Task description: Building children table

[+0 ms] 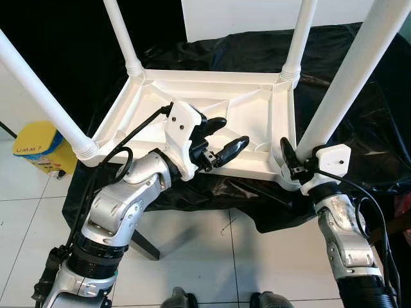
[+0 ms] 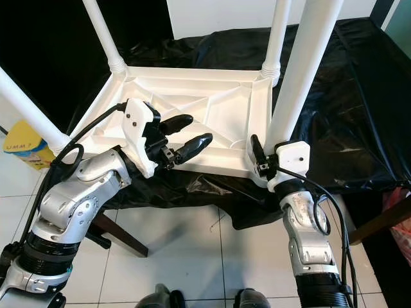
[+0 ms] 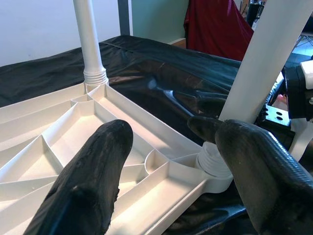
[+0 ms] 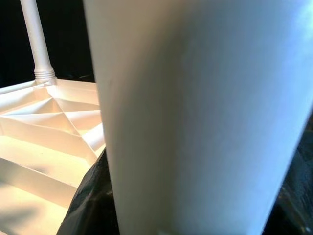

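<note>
One upturned white table top (image 1: 212, 96) carries four white legs (image 1: 350, 77) (one at each corner), with two grippers, left (image 1: 221, 142) and right (image 1: 290, 160), one black sheet (image 1: 359, 160) and one yellow bin (image 1: 40, 149) at mid-left.

Bright, even room light; head views sharp, right wrist view blurred close-up.
</note>
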